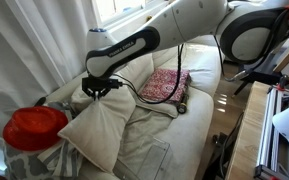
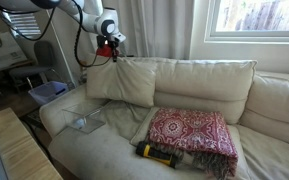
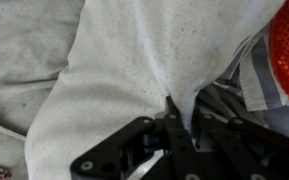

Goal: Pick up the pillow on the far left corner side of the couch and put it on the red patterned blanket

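Observation:
The cream-white pillow (image 1: 96,128) is held by its top edge in my gripper (image 1: 98,88), still resting on the couch (image 1: 199,95). In an exterior view the pillow (image 2: 122,82) rests in front of the couch back (image 2: 199,80), below my gripper (image 2: 108,50). In the wrist view the fingers (image 3: 182,118) are shut on a pinched edge of the pillow (image 3: 124,80). The red patterned blanket (image 2: 191,133) lies folded on the seat, to the side of the pillow; it also shows in an exterior view (image 1: 166,84).
A shiny red round object (image 1: 34,125) sits on a grey-white striped throw (image 1: 46,160) near the couch arm. A yellow and black object (image 2: 158,153) lies at the seat's front edge. A clear plastic item (image 2: 85,123) lies on the seat. A wooden table (image 2: 19,150) stands beside the couch.

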`<state>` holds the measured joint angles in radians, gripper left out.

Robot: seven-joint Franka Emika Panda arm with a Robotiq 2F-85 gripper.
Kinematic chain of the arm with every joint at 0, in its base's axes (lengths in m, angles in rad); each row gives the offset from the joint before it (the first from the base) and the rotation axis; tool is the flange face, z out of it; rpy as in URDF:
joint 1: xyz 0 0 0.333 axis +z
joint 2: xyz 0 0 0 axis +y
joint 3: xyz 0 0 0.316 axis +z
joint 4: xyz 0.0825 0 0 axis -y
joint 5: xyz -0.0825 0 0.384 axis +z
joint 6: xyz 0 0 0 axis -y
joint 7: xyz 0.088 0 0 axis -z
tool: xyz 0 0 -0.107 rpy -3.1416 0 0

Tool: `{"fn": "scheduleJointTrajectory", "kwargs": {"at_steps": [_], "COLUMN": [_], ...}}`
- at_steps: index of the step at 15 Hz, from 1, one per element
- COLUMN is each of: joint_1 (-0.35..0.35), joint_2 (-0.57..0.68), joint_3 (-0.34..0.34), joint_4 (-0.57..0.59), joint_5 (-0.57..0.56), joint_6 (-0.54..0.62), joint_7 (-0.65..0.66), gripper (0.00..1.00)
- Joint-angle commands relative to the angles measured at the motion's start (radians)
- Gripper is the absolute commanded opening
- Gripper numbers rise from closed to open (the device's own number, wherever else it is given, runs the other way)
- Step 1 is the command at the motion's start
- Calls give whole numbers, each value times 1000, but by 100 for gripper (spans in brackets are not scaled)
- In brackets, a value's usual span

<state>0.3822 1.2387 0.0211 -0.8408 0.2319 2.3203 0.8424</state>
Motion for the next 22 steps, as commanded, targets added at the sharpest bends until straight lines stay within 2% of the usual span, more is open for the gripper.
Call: {"fn": "scheduleJointTrajectory", "kwargs": {"at_steps": [1,7,11,12,15,18,19,22], "joint_1": [15,63,92,70,73,62,23,15], "joint_2": [-189,-416,-561,-598,-709,-817,-690,-765], "joint_3": [-51,-157,-203,-173,-188,-186,-138,-133], "joint_4": [-189,-429,-589,-629,-762,-899,-746,-839], "joint_5": [-29,-98,-155,-216,-303,-377,-351,-376], "joint_6": [53,74,58,52,49,97,47,59], "joint_7": [12,34,16,48,106,196,150,184], "gripper": [3,3,3,3,3,3,12,12]}}
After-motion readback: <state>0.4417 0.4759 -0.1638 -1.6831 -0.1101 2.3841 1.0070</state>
